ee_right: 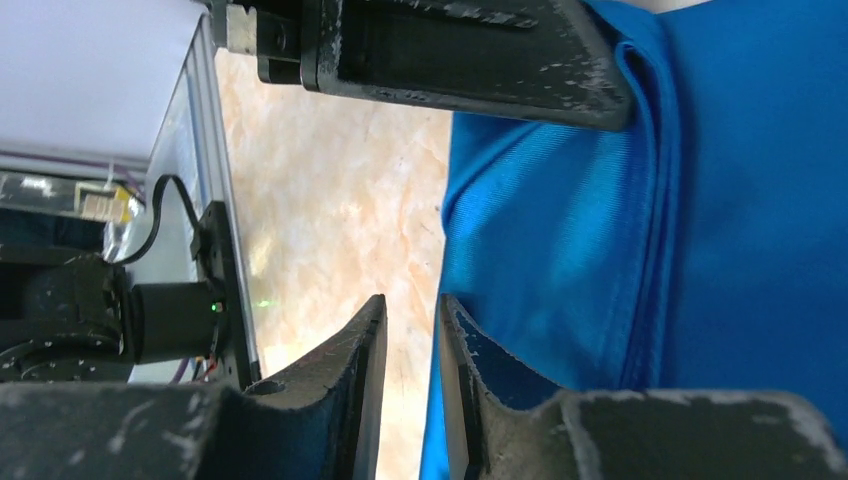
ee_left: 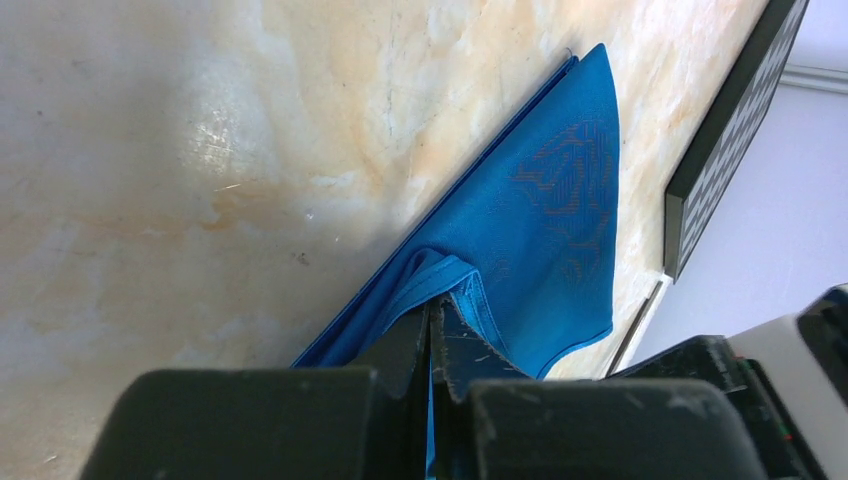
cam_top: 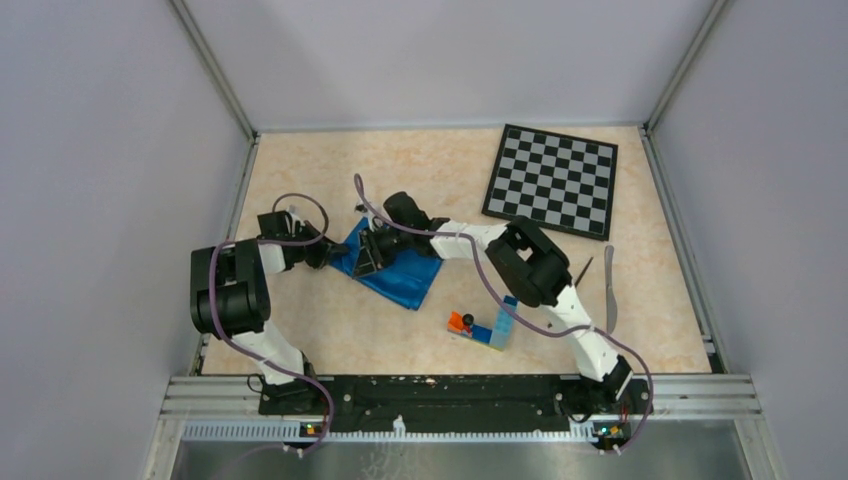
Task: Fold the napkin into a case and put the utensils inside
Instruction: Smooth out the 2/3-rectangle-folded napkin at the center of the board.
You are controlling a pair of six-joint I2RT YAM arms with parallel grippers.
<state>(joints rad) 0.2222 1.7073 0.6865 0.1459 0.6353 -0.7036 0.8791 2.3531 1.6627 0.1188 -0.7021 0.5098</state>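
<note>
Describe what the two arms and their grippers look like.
The left arm and right arm have white links and bulky black joint housings, each trailed by a purplish-grey cable. The left gripper and right gripper are black, with two flat, scuffed fingers.

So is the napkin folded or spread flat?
Folded: the napkin shows doubled edges, one bunched corner pinched in the left gripper.

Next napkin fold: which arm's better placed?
Left, likely. The left gripper is shut on the napkin at its edge, holding it in place. The right gripper is slightly open beside it, holding nothing.
</note>
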